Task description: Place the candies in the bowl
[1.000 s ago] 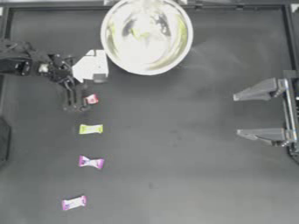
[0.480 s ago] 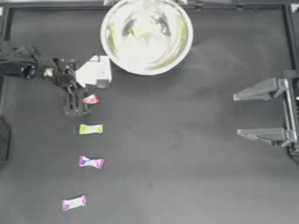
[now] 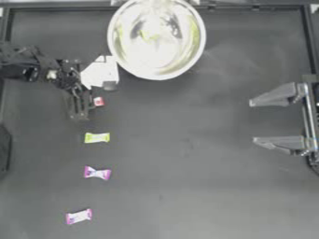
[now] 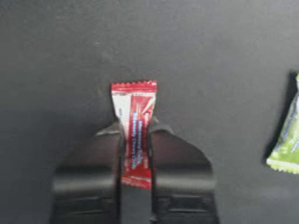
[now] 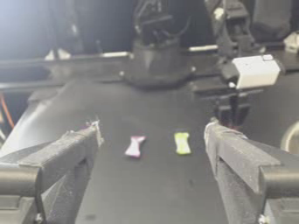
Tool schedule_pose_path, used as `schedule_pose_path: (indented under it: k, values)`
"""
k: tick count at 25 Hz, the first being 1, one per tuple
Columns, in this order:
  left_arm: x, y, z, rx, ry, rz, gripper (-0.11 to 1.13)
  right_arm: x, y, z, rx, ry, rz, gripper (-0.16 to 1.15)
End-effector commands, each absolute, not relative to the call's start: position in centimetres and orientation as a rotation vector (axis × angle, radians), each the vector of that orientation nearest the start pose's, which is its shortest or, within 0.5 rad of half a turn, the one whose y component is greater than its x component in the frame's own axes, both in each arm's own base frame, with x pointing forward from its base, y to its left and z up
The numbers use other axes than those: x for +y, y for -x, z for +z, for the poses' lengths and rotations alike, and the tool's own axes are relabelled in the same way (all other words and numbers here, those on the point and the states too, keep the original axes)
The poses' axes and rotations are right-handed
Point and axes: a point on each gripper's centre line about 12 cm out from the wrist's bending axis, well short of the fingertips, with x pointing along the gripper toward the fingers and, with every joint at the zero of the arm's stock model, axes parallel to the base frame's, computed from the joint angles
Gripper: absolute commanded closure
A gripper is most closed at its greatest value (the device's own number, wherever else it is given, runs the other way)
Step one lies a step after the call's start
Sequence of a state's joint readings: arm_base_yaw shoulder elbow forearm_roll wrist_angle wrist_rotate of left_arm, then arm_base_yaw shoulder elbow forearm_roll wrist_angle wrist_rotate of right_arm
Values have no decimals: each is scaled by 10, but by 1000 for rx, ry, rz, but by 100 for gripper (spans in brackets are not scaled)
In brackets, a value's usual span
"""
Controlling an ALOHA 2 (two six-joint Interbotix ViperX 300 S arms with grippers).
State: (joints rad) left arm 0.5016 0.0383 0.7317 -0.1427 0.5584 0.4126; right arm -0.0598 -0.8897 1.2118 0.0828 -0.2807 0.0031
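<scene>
My left gripper (image 3: 83, 105) is below and left of the bowl, shut on the red candy (image 3: 98, 101). In the left wrist view the red candy (image 4: 135, 131) is pinched lengthwise between the jaws of the left gripper (image 4: 135, 138), just above the table. The shiny metal bowl (image 3: 124, 59) stands at the top centre with a yellow-green candy (image 3: 148, 35) inside. Another yellow-green candy (image 3: 96, 137) (image 4: 288, 142) lies below the gripper, then two pink-purple candies (image 3: 96, 173) (image 3: 78, 216). My right gripper (image 3: 280, 119) rests open at the right edge.
The right wrist view looks across the table between the right gripper's spread fingers (image 5: 231, 151) at a pink-purple candy (image 5: 135, 145), a yellow-green candy (image 5: 182, 143) and the left arm (image 5: 234, 83) beyond. Dark bare table (image 3: 187, 163) fills the middle and lower right.
The left arm has shifted slightly to the right. The red candy now sits a little closer to the bowl, held in the jaws. The right arm has not moved.
</scene>
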Motion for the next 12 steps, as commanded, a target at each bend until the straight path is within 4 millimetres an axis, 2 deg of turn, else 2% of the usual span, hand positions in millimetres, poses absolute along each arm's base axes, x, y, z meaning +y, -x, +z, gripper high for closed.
schedule_pose_path:
  k: [1,6,12]
  values:
    - [141,-283,106,1305,125,162,70,-15,-210,270,18,-80,-84,-2]
    - [139,-290,128,1244,94,164,70,-15,-210,269,19,-81,-84,-2]
    - [138,-296,182,1084,28,189,70,-15,-210,269,19,-81,-84,-2]
